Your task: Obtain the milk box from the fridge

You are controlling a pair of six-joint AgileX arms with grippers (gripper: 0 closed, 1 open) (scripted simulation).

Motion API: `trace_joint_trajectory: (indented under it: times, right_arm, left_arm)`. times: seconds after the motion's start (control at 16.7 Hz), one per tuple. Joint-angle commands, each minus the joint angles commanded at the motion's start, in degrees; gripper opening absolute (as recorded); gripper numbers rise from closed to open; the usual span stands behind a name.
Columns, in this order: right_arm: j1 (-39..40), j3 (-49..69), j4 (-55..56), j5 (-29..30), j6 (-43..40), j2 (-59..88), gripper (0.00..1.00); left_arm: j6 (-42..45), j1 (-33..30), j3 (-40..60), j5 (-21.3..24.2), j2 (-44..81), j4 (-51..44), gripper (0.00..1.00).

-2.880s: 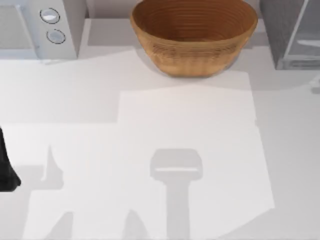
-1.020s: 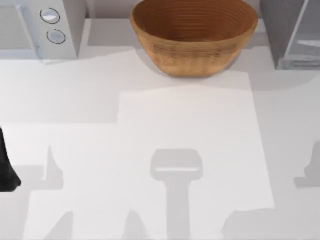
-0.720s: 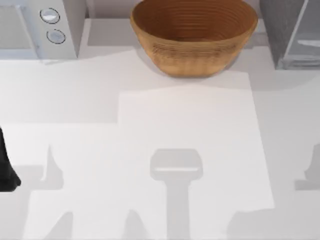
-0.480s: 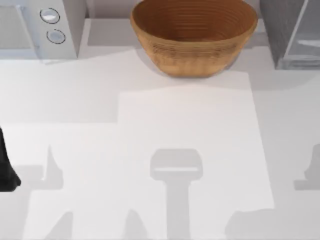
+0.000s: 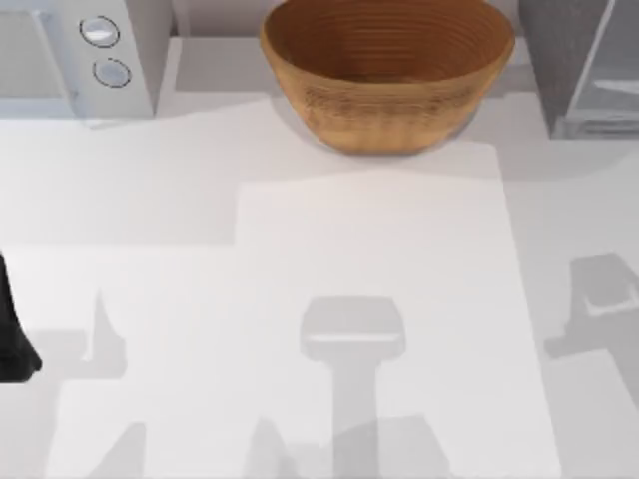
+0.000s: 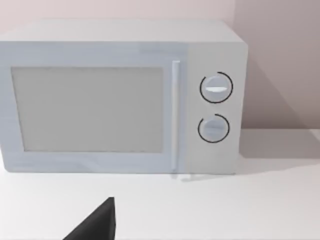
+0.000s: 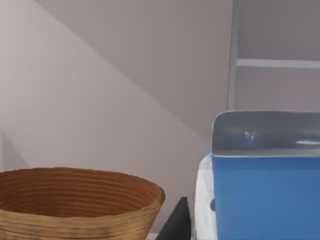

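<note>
Since the earlier frames the shadow at the table's [image 5: 300, 200] right edge had climbed and spread, and a new patch of shade had come in along the near edge, so the right arm had evidently shifted over that side; the basket [image 5: 387, 70], the microwave [image 5: 80, 55] and the fridge [image 5: 579, 65] lay as they had lain.

From the right wrist the milk box [image 7: 265, 195] stood large and very close, blue body below and pale top above, with the basket beside it and a wall behind; a dark sliver of the right gripper [image 7: 176, 222] showed at its flank; whether the claw was clamped on the carton I could not tell, though the closeness suggested a hold. The fridge's own pale panel stood at the table's far right corner in the top view.

The left gripper [image 6: 95, 225] showed as one dark finger before the microwave, parked at the table's left; its state I could not tell either.

By my judgement the carton was already out of the fridge and the carrying step was in hand; the next move called for a steady transfer to a clear spot or the basket, without tilting the box or brushing the basket's rim.
</note>
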Motion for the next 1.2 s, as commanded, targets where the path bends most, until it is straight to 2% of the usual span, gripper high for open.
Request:
trace_joint_trajectory:
  times: [0.42,0.72,1.2]
  right_arm:
    - [20.08,2.69,29.22,3.53,1.39,28.12,0.00]
    - [32.83,2.96,45.81,6.45,5.35,51.50,0.00]
    - [41.96,7.53,61.04,10.61,10.11,84.53,0.00]
  left_arm:
    - [0.00,0.00,0.00,0.00,0.00,0.00,1.00]
    - [0.00,0.00,0.00,0.00,0.00,0.00,1.00]
    - [0.00,0.00,0.00,0.00,0.00,0.00,1.00]
